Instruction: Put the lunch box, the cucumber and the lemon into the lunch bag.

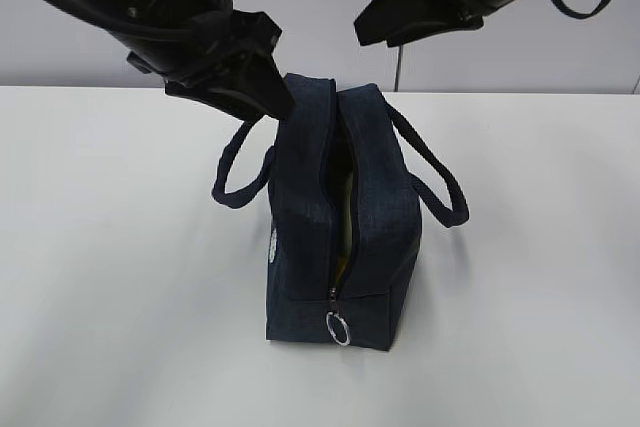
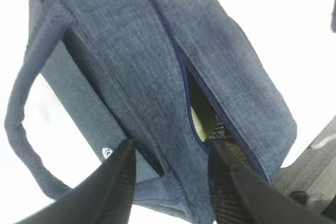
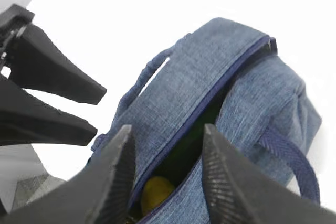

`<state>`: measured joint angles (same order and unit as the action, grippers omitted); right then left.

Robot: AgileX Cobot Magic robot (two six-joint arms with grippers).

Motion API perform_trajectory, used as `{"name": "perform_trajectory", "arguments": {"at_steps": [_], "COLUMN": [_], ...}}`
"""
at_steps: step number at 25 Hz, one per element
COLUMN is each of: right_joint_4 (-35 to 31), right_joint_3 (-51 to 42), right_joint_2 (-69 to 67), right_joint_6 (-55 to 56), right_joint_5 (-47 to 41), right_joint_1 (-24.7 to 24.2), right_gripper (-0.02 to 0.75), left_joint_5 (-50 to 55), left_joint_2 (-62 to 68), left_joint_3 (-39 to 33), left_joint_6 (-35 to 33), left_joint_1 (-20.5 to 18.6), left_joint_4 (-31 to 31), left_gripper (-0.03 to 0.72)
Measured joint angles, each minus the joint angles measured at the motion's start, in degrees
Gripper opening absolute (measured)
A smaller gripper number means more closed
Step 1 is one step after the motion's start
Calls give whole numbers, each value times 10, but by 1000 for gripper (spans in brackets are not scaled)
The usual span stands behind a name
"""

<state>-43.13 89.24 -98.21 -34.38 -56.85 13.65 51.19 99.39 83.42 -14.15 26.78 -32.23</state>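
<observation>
Lunch bag [image 1: 345,217] soft navy fabric, lemon [image 3: 157,192] inside; grip handle loops at 3 and 9 o'clock; left pincer [image 2: 170,182] and right pincer [image 3: 165,174] both released, empty

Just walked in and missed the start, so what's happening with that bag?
Two robot arms hover over a navy lunch bag standing on a white table. Its top zipper is partly open, and a lemon shows inside. The left gripper sits beside the bag's far end, jaws open and empty. The right gripper hangs above, also open and empty.
</observation>
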Motion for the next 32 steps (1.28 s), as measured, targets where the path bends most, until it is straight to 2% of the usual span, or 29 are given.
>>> {"name": "perform_trajectory", "arguments": {"at_steps": [10, 22, 29, 32], "right_joint_4": [-1, -8, -10, -10], "right_joint_3": [-19, -213, -289, -318], "right_joint_2": [59, 256, 362, 397], "right_joint_6": [0, -21, -27, -28], "right_joint_5": [47, 242, 265, 266], "right_joint_1": [0, 0, 0, 0], "right_gripper": [322, 324, 324, 324], "left_joint_5": [-16, -89, -109, -150], "left_joint_2": [-30, -82, -92, -116], "left_joint_3": [0, 0, -7, -42], "left_joint_6": [0, -36, -42, -48], "left_joint_1": [0, 14, 30, 37], "left_joint_4": [35, 45, 46, 46], "left_gripper": [312, 310, 310, 310]}}
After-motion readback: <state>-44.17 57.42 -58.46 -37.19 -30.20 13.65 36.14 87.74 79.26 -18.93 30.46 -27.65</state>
